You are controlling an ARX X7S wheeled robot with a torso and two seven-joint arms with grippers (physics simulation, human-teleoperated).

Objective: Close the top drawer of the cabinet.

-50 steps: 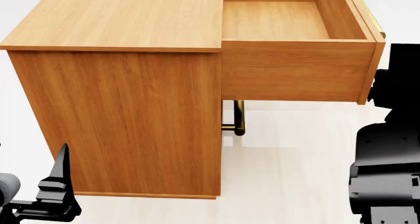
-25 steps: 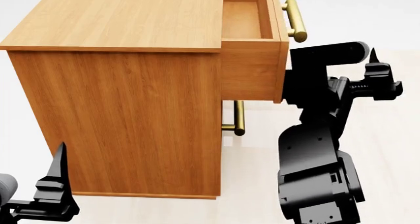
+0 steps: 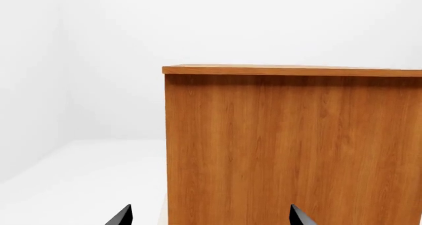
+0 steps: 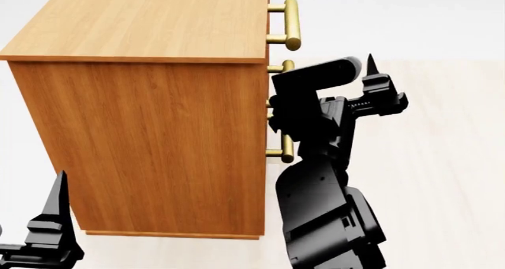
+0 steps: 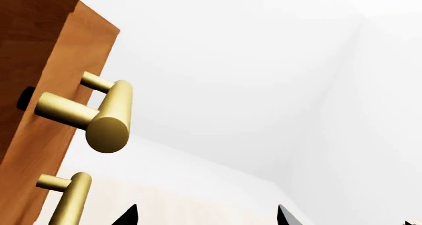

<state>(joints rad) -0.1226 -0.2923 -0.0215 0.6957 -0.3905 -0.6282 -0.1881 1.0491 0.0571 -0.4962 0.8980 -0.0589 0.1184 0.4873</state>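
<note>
The orange-brown cabinet (image 4: 158,139) fills the left of the head view, seen from its side. The top drawer sits flush in the cabinet front; only its brass handle (image 4: 292,23) sticks out. In the right wrist view the drawer front (image 5: 39,47) and that handle (image 5: 108,118) are close by. My right gripper (image 4: 369,68) is open and empty, right of the cabinet front and below the top handle. My right arm (image 4: 304,97) lies against the cabinet front. My left gripper (image 4: 57,192) is open and empty, low beside the cabinet's side panel (image 3: 290,146).
Lower brass handles (image 4: 285,148) stick out of the cabinet front beside my right arm; one shows in the right wrist view (image 5: 69,200). The floor (image 4: 442,162) is pale wood with white walls behind.
The top drawer has slid from wide open into the cabinet until flush. My right arm has moved left with it, up to the cabinet front. My left gripper has barely shifted.
</note>
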